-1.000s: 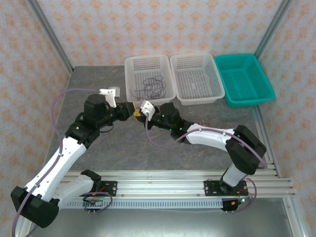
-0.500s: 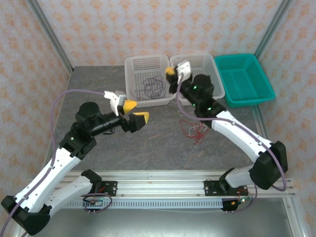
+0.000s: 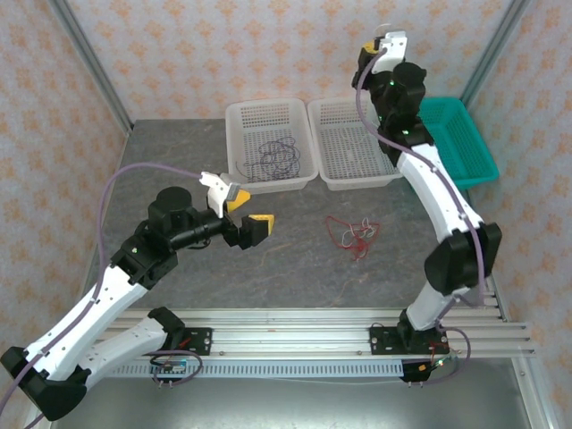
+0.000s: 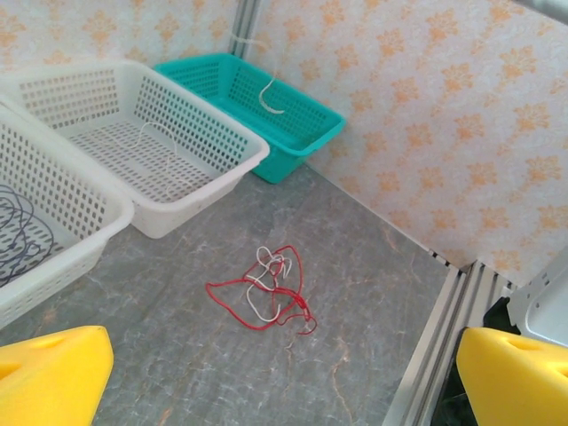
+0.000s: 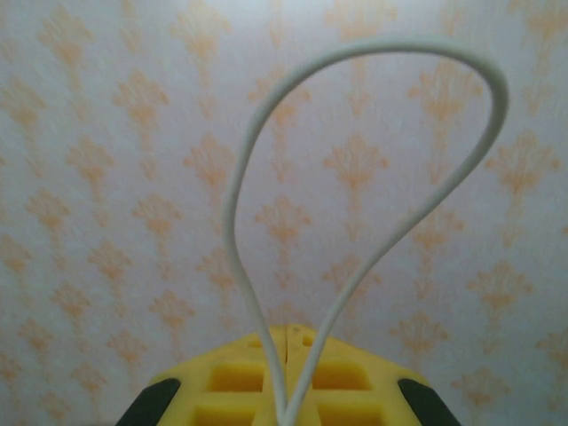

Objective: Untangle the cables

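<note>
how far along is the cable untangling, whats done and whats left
Done: the thin dark cable lies alone in the left white perforated basket. In hand: the right gripper, raised high, is shut on a loop of thin white wire. Left: the thin red wire on the grey table, with a white strand woven through it. The left gripper is open, empty.

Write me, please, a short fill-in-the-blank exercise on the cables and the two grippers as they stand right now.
1. The right gripper, raised high, is shut on a cable loop coloured ____.
2. The cable tangle lying on the table is mostly ____.
3. The left gripper hovers above the table with its jaws ____.

Missing words: white; red; open.
</note>
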`<act>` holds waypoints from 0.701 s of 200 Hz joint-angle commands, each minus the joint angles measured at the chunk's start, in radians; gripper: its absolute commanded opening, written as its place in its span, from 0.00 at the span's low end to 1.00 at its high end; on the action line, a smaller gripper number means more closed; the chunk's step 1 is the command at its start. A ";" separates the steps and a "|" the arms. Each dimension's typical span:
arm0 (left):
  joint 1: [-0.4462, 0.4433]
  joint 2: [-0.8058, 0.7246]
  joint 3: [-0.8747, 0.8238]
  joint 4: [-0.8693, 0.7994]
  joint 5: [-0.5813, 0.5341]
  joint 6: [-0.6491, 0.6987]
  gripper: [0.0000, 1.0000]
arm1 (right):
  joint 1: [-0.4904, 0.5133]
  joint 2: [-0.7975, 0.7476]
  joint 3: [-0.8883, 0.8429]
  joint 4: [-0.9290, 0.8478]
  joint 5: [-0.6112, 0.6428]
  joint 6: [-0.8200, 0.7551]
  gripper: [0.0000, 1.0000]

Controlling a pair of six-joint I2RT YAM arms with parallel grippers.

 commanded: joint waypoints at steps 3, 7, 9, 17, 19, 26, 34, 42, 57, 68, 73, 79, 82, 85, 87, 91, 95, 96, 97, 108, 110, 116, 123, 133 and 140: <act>-0.013 -0.020 0.023 -0.042 -0.053 0.025 1.00 | 0.001 0.134 0.024 -0.144 0.055 0.055 0.00; -0.013 -0.023 0.022 -0.045 -0.057 0.027 1.00 | 0.001 0.158 0.025 -0.153 0.066 0.057 0.00; -0.013 -0.023 0.022 -0.048 -0.059 0.027 1.00 | 0.000 0.168 0.027 -0.158 0.074 0.059 0.00; -0.016 -0.028 0.020 -0.055 -0.067 0.028 1.00 | -0.003 0.208 0.032 -0.182 0.101 0.068 0.00; -0.014 -0.029 0.020 -0.057 -0.069 0.028 1.00 | -0.003 0.219 0.034 -0.189 0.106 0.070 0.00; -0.015 -0.032 0.023 -0.066 -0.074 0.030 1.00 | -0.006 0.249 0.028 -0.202 0.122 0.074 0.00; -0.015 -0.034 0.023 -0.076 -0.082 0.031 1.00 | -0.008 0.280 0.019 -0.204 0.151 0.090 0.00; -0.015 -0.033 0.024 -0.081 -0.087 0.031 1.00 | -0.012 0.311 0.018 -0.210 0.167 0.105 0.00; -0.015 -0.029 0.031 -0.089 -0.090 0.033 1.00 | -0.017 0.374 0.045 -0.250 0.172 0.094 0.14; -0.015 -0.022 0.040 -0.096 -0.091 0.034 1.00 | -0.017 0.415 0.094 -0.304 0.177 0.077 0.35; -0.015 -0.018 0.043 -0.097 -0.092 0.033 1.00 | -0.018 0.429 0.123 -0.332 0.178 0.070 0.44; -0.015 -0.013 0.047 -0.100 -0.093 0.032 1.00 | -0.017 0.440 0.160 -0.379 0.178 0.068 0.53; -0.015 -0.010 0.048 -0.099 -0.094 0.031 1.00 | -0.017 0.445 0.179 -0.399 0.180 0.069 0.58; -0.015 -0.007 0.050 -0.099 -0.094 0.031 1.00 | -0.017 0.447 0.195 -0.418 0.182 0.071 0.60; -0.015 -0.004 0.052 -0.098 -0.094 0.031 1.00 | -0.019 0.447 0.206 -0.428 0.182 0.073 0.61; -0.016 0.000 0.052 -0.096 -0.095 0.030 1.00 | -0.018 0.444 0.219 -0.447 0.182 0.076 0.63; -0.015 0.004 0.053 -0.091 -0.094 0.025 1.00 | -0.018 0.437 0.233 -0.460 0.182 0.078 0.64; -0.015 0.005 0.052 -0.090 -0.095 0.024 1.00 | -0.018 0.434 0.235 -0.463 0.181 0.078 0.64; -0.015 0.006 0.052 -0.088 -0.095 0.024 1.00 | -0.018 0.431 0.236 -0.464 0.181 0.078 0.64; -0.016 0.021 0.051 -0.073 -0.095 0.013 1.00 | -0.018 0.392 0.231 -0.460 0.179 0.083 0.68; -0.016 0.024 0.051 -0.071 -0.095 0.011 1.00 | -0.018 0.384 0.226 -0.456 0.179 0.084 0.70; -0.017 0.032 0.049 -0.060 -0.092 0.006 1.00 | -0.018 0.355 0.214 -0.449 0.179 0.088 0.73; -0.019 0.041 0.048 -0.047 -0.088 -0.001 1.00 | -0.018 0.315 0.194 -0.444 0.168 0.092 0.74; -0.025 0.055 0.045 -0.031 -0.086 -0.009 1.00 | -0.018 0.254 0.151 -0.437 0.141 0.101 0.75; -0.031 0.066 0.044 -0.019 -0.087 -0.014 1.00 | -0.018 0.197 0.110 -0.431 0.111 0.110 0.75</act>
